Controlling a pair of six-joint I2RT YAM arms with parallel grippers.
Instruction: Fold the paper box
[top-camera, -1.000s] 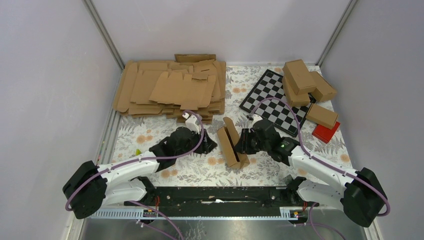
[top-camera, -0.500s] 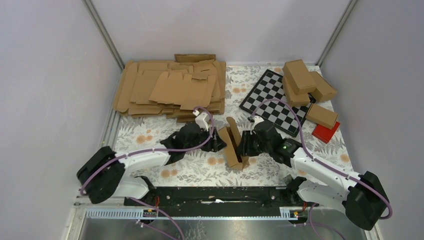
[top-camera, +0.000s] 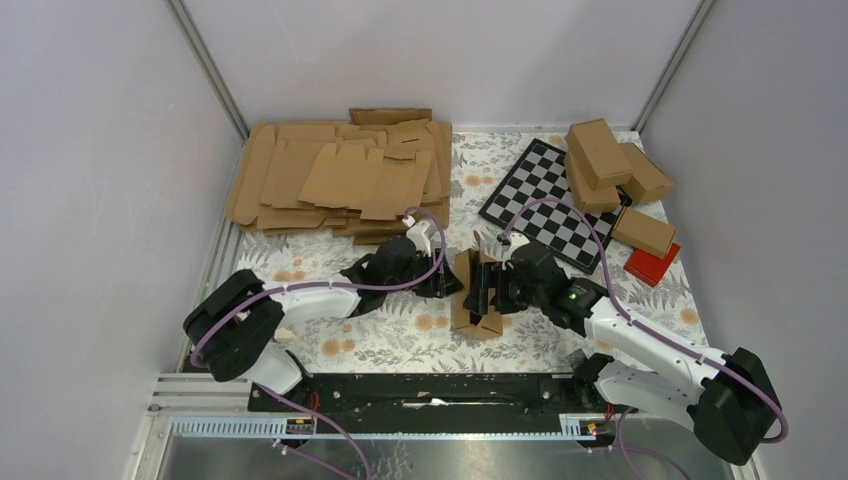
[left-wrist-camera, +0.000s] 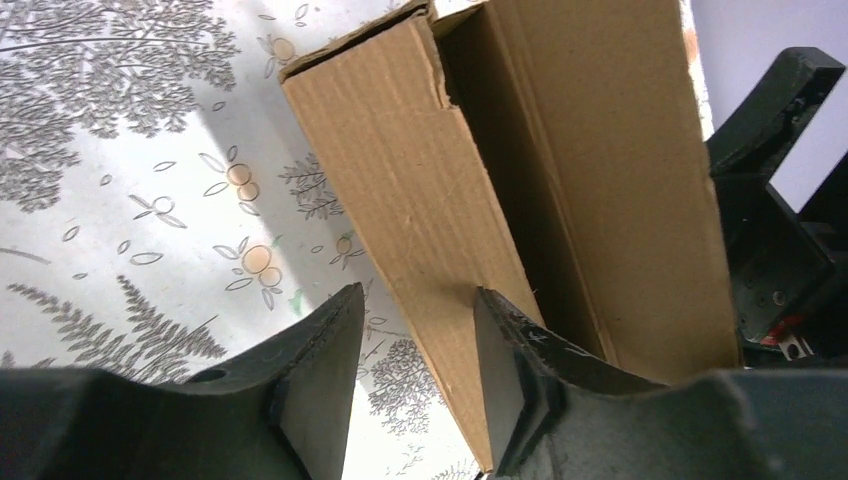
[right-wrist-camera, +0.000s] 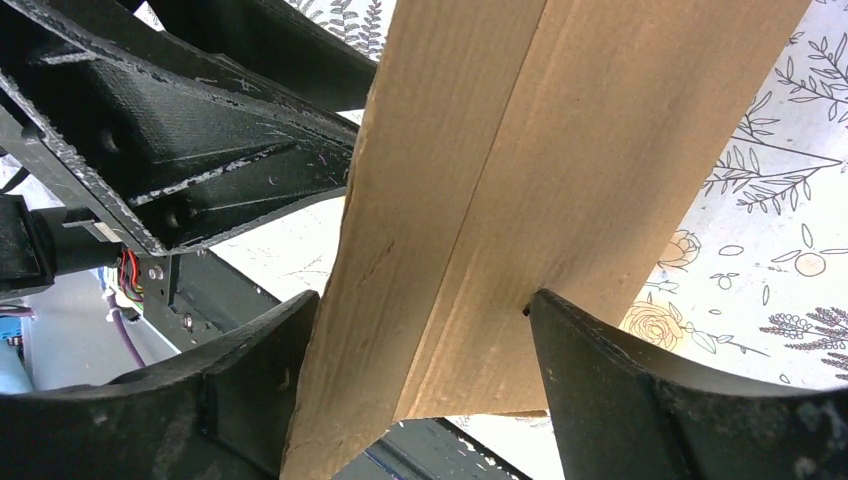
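The right gripper (right-wrist-camera: 420, 385) is holding its jaws spread wide, with one wall of the paper box (top-camera: 470, 298) between its fingers, unclamped. The carton is resting mid-table on the floral table cover (top-camera: 380, 340). The left gripper (left-wrist-camera: 412, 390) is sitting part-open, with the box's outer wall edge in the gap, unpinched, and floral cover showing beside it. Heaped flat blanks (top-camera: 340, 180) are lying well behind.

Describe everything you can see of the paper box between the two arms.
The paper box is plain brown corrugated cardboard, half folded into a long open trough with two raised walls and open ends. It stands on the floral table cover between the arms. The right gripper has its fingers spread wide around one wall. The left gripper, fingers apart, sits at the other wall's outer face; contact there is unclear.
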